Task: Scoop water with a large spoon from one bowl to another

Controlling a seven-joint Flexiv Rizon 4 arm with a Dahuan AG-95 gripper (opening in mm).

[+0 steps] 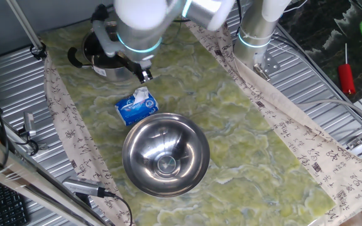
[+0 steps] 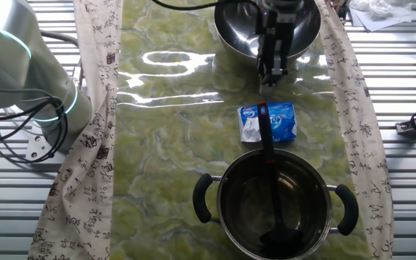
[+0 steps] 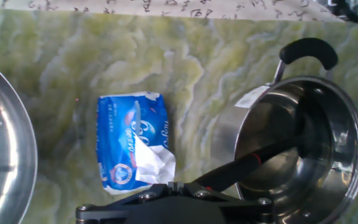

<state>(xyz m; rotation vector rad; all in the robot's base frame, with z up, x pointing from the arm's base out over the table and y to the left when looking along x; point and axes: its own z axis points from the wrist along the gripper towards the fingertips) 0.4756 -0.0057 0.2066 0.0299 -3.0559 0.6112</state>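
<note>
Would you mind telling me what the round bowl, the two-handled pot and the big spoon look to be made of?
Bowl: polished steel, it seems, with mirror-like reflections. Pot: shiny steel walls and dark, probably plastic, handles. Spoon: matte black, likely plastic or coated metal; hard to say.

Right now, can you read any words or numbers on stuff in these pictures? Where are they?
Tissue pack: blue-and-white, with white script lettering and a round emblem, too blurred to read.
Table runner: black brush-style characters along its cloth borders, too small to read.
Pot: a white sticker on the rim, nothing legible on it.
Steel bowl: no text visible.
Nothing in these views can be quoted with certainty.
</note>
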